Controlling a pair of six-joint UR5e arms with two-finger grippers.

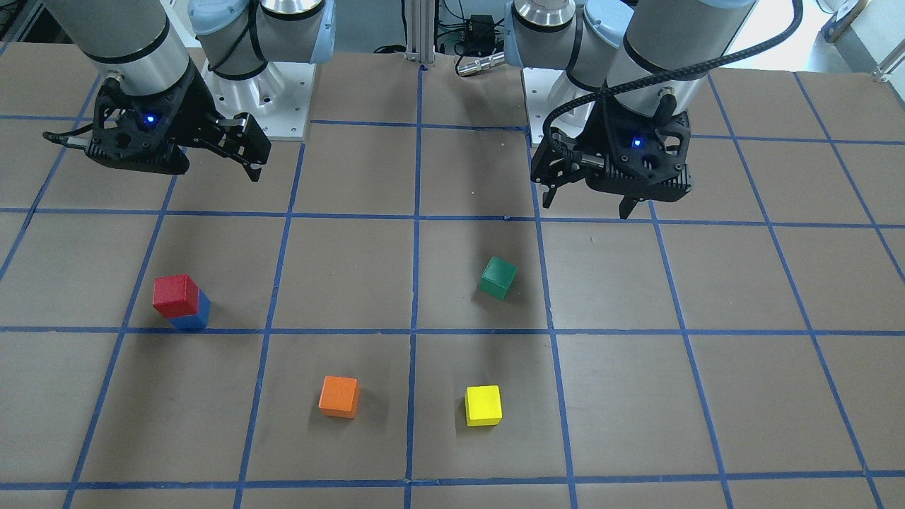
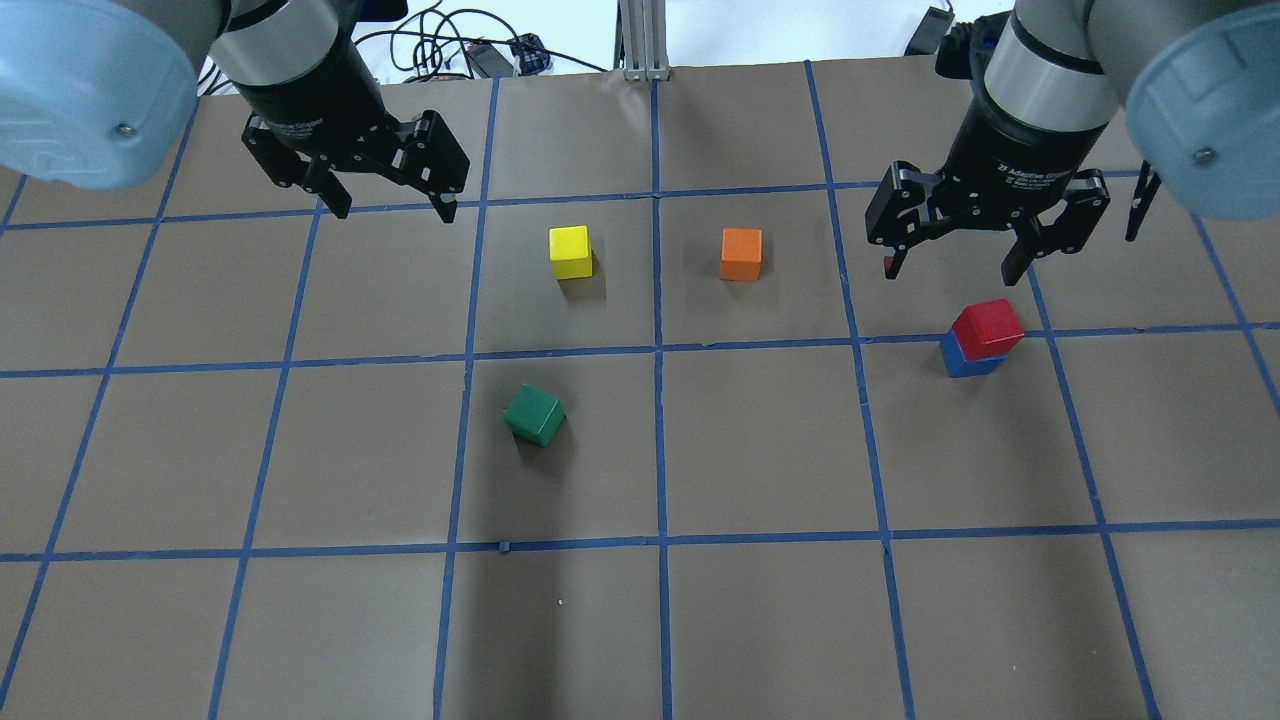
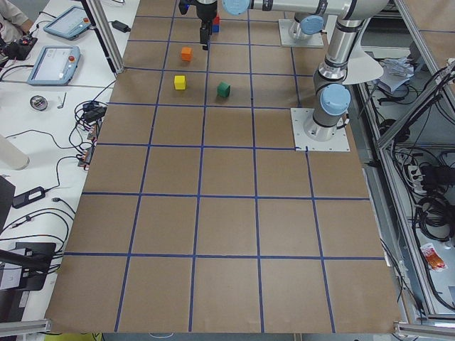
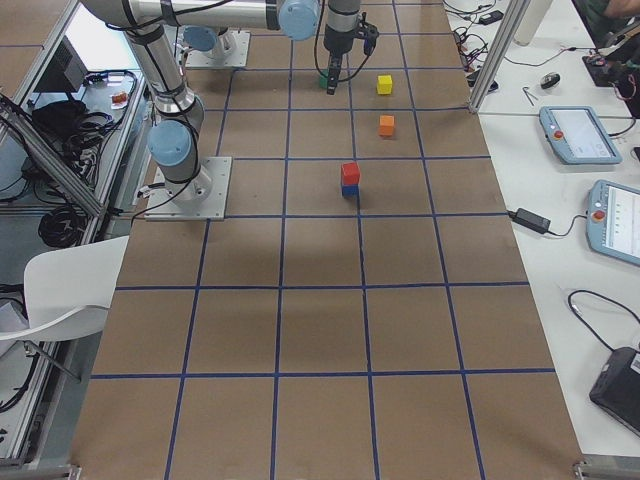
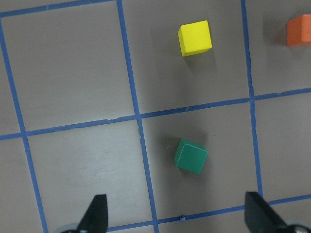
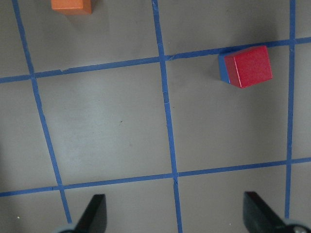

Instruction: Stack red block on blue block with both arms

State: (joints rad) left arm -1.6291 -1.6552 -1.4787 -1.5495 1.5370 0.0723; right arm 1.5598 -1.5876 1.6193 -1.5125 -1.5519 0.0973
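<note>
**Stack location.** The red block sits on the blue block, on the robot's right side of the table and just beside a blue tape line. Both are matte cubes of equal size. The red block is turned slightly against the blue one, so their edges do not line up.

**View differences.**
- The front-facing view shows two blue side faces under the red block.
- The right wrist view shows blue only as a thin strip along one red edge.
- The exterior right view shows the two levels one above the other.
- Only the front-facing view shows a blue LED on each gripper.
- The left wrist view shows the green block and the yellow block, but not the stack.

**Markings.** White print on the right gripper's body reads in part "Adaptive Gripper". The rest is too small to read.

**Grippers.**
- The right gripper has its jaws wide and empty. It hangs above the table near the stack, clear of it.
- The left gripper has its jaws wide and empty, well apart from the stack.
</note>
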